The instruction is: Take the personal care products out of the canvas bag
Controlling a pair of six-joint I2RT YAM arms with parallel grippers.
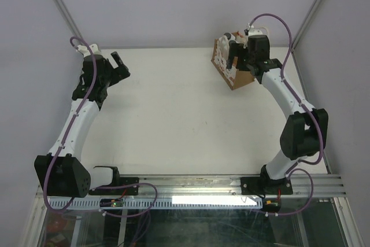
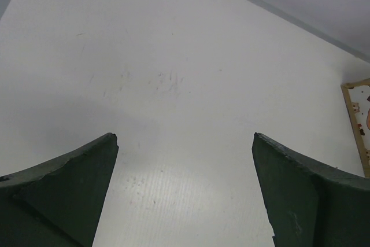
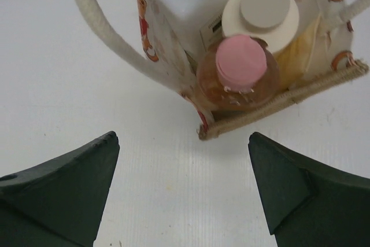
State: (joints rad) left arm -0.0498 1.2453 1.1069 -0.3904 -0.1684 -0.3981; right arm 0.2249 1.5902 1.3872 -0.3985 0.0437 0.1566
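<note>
Since no bottle is out of the bag point(image 3: 277, 105) yet, the right gripper point(image 3: 184, 137) hovers over it, spread wide and empty. Next it should lower and close on the pink-capped bottle point(image 3: 240, 65). Well apart, the left gripper point(image 2: 185, 137) is spread empty too.

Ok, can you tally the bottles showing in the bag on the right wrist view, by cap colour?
Pink cap: 1, the peach-orange bottle
Cream round lid: 1, the cream bottle
Dark cap: 1, the white bottle
Total: 3 showing in the canvas bag; any that sit deeper are hidden.
</note>
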